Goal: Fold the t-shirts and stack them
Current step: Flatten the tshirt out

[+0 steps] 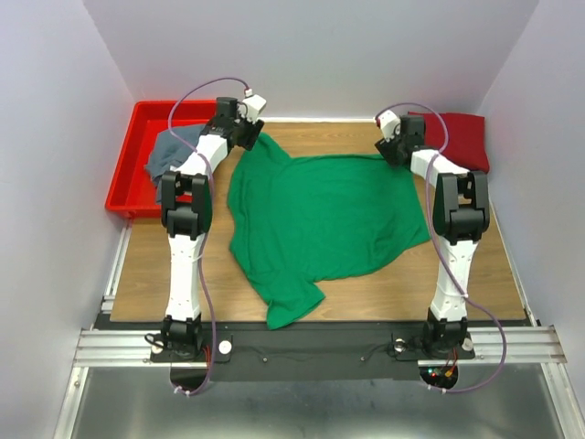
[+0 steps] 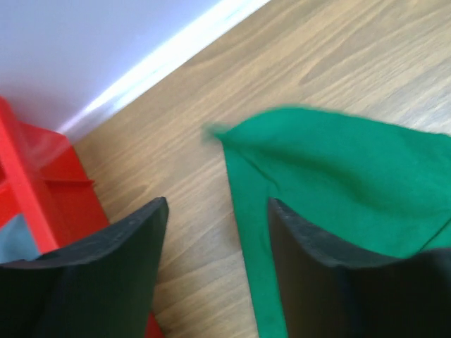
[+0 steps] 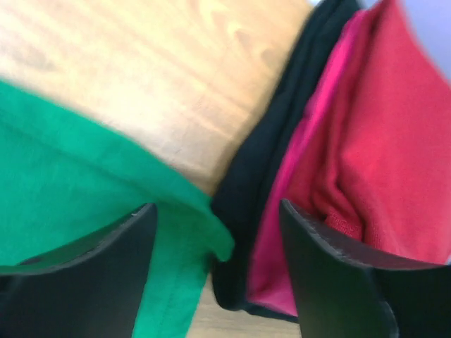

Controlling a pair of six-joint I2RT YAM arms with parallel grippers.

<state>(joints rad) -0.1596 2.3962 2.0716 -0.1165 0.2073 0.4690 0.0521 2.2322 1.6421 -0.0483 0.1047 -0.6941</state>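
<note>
Green t-shirt [image 1: 320, 219] lies spread on the table [image 1: 384, 293] seen from above, left gripper [image 1: 258, 137] at its far-left corner by the red bin [image 1: 123, 174], right gripper [image 1: 388, 154] at its far-right corner beside the dark red t-shirt [image 1: 466, 137]. Left wrist view: jaws wide apart, empty, over the shirt's edge. Right wrist view: jaws wide, empty, over the green corner beside the black t-shirt [image 3: 264, 169].

Four shirts were counted: one green t-shirt [image 1: 320, 219], one grey-blue t-shirt [image 1: 166, 154], one dark red t-shirt [image 1: 464, 137] and one black t-shirt [image 3: 261, 162]. There was one red bin [image 1: 128, 183].
</note>
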